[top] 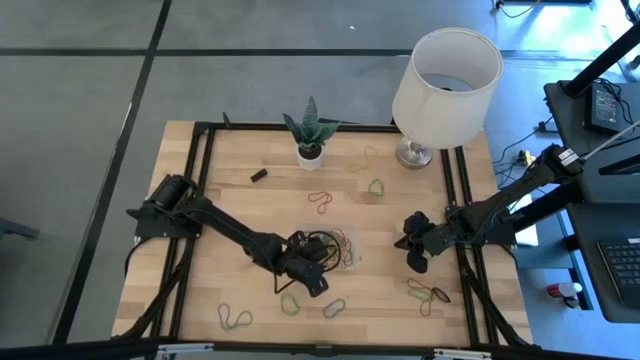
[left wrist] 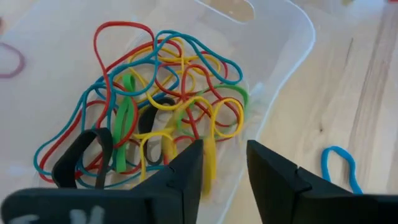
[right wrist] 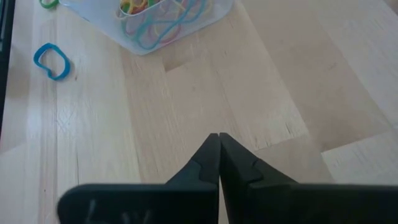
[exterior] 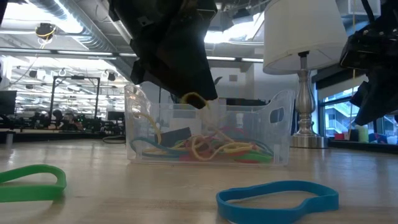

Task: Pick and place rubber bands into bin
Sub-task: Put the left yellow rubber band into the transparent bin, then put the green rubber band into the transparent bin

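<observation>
The clear bin (top: 345,262) (exterior: 277,121) stands on the wooden table near its middle. It holds a tangle of red, blue, yellow, green and black rubber bands (left wrist: 155,99). My left gripper (left wrist: 225,149) (top: 316,262) hangs open over the bin, slanting down. A yellow band (left wrist: 210,163) (exterior: 195,99) hangs at its fingertips above the pile. My right gripper (right wrist: 219,138) (top: 414,252) waits shut to the bin's right, above bare wood. Loose bands lie flat on the table: green (exterior: 31,182), blue (exterior: 277,198) and others (top: 428,293). My left gripper's fingers stand apart over the bin's inside, pointing down at a slant. The yellow band's loop (left wrist: 211,171) lies between them, close against the inner side of one finger (left wrist: 189,168). Whether it touches that finger, I cannot tell.
A white lamp (top: 445,75) and a potted plant (top: 310,148) stand at the table's far edge, with a small black piece (top: 258,175) to the plant's left. More bands lie far (top: 376,187) (top: 320,202) and near (top: 235,318) (top: 290,303). Black rails (top: 195,200) frame the table.
</observation>
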`<state>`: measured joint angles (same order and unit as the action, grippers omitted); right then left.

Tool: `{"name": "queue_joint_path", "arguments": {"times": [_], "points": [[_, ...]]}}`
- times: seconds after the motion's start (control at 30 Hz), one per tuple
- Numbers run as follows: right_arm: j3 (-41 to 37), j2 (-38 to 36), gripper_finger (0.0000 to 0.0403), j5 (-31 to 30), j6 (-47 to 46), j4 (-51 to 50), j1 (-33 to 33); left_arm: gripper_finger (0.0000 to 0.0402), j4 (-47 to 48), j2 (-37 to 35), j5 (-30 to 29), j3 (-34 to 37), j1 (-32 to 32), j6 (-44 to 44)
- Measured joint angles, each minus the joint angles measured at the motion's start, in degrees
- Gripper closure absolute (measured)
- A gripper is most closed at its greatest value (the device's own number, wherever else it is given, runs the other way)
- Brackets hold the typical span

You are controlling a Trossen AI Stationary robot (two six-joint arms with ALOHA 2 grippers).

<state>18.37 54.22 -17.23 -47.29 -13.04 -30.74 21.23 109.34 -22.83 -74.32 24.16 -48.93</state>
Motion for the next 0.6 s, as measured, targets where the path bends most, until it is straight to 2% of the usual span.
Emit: {"name": "queue_joint_path", "arguments": {"times": [0.33, 0.6], "points": [[0.0, 0.0, 0.0398, 0.0, 0.0, 0.0, 0.0, 0.0279, 0.2, -1.3, 0.5, 0.0, 0.0, 0.5], [0.0, 0.0, 0.0398, -1.1, -0.3, 0.2, 0.0, 0.0313, 1.4, -5.5, -0.2, 0.0, 0.6, 7.2]]}}
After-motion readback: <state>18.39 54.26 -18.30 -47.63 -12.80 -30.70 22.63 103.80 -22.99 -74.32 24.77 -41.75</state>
